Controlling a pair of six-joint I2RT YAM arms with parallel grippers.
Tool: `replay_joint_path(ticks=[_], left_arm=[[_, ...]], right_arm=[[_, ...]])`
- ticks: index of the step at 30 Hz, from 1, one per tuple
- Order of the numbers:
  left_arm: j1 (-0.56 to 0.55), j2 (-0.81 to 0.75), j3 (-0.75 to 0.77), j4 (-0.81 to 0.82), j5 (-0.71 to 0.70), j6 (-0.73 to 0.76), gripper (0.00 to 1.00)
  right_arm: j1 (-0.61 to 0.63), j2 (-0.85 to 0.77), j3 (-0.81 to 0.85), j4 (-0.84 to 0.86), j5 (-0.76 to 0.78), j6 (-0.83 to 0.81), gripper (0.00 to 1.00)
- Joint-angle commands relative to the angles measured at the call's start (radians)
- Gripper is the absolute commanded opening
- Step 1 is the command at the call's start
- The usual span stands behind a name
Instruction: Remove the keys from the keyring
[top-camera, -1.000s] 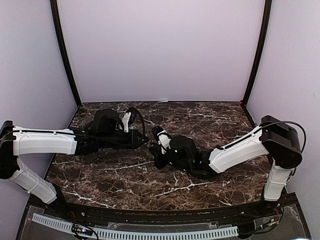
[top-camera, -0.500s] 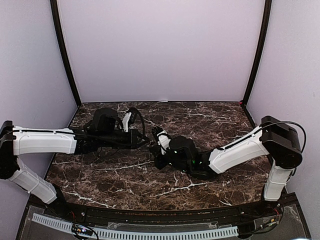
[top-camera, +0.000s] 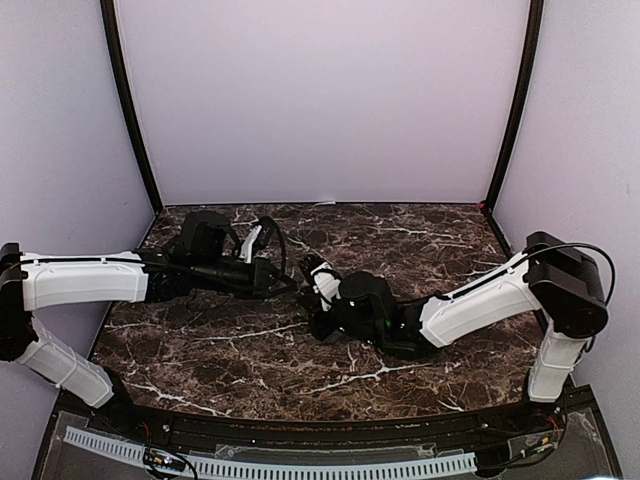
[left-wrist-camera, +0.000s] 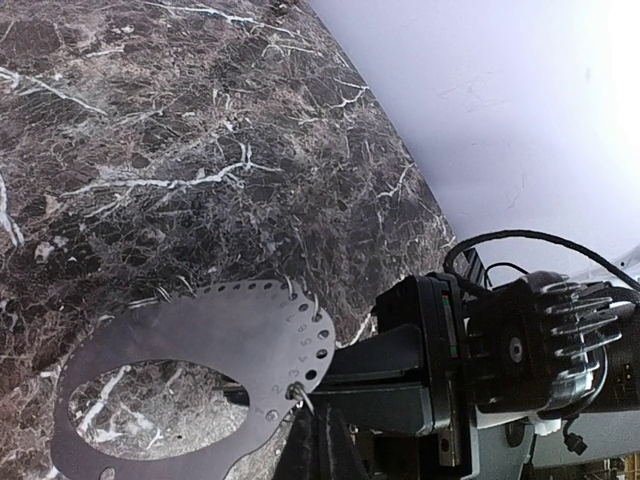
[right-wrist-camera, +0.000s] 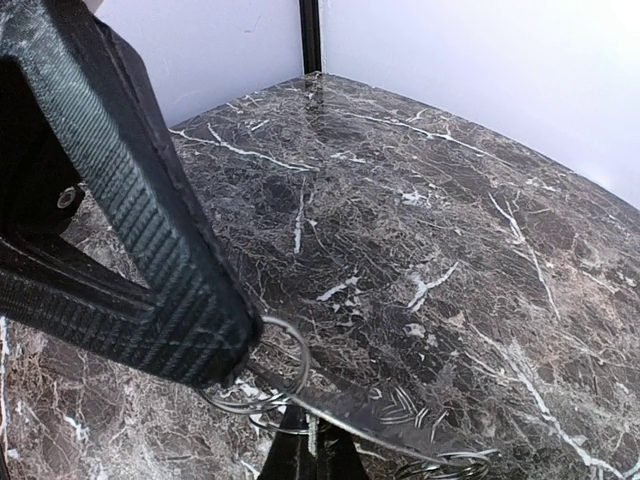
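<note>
Left gripper (left-wrist-camera: 312, 432) clamps a small wire ring at the flat keyring's 4 o'clock rim. Right gripper (right-wrist-camera: 308, 432), fingers together, pinches the keyring itself. In the left wrist view, its long axis runs 8 to 2 o'clock.

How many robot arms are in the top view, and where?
2. The left arm reaches in from the left, the right arm from the right; both end near the middle of the table. None seems hidden.

Dark brown marble-pattern table (top-camera: 430, 232), white veins, slight sheen. Plain pale lavender back wall (top-camera: 320, 100); left side wall (top-camera: 50, 120) and right side wall (top-camera: 590, 120) match it. Black left post (top-camera: 127, 110) and black right post (top-camera: 515, 100) stand in the back corners. White perforated strip (top-camera: 270, 466) runs along the near edge. Soft, even light.
</note>
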Motion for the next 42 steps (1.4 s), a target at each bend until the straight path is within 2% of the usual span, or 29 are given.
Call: replay_joint_path(ticks=[1, 9, 27, 42], left_arm=[[0.002, -0.032, 0.033, -0.055, 0.152, -0.014, 0.00], [0.011, -0.001, 0.055, -0.134, 0.200, 0.011, 0.00], [0.018, 0.053, 0.025, -0.145, 0.312, -0.002, 0.00], [0.019, 0.043, -0.024, -0.143, 0.377, -0.047, 0.00]], right_arm=[[-0.017, -0.043, -0.004, -0.003, 0.064, -0.024, 0.00], [-0.015, -0.082, -0.040, 0.065, 0.034, -0.082, 0.00], [-0.006, -0.131, -0.060, 0.216, 0.008, -0.288, 0.00], [-0.005, -0.109, -0.055, 0.369, 0.139, -0.394, 0.00]])
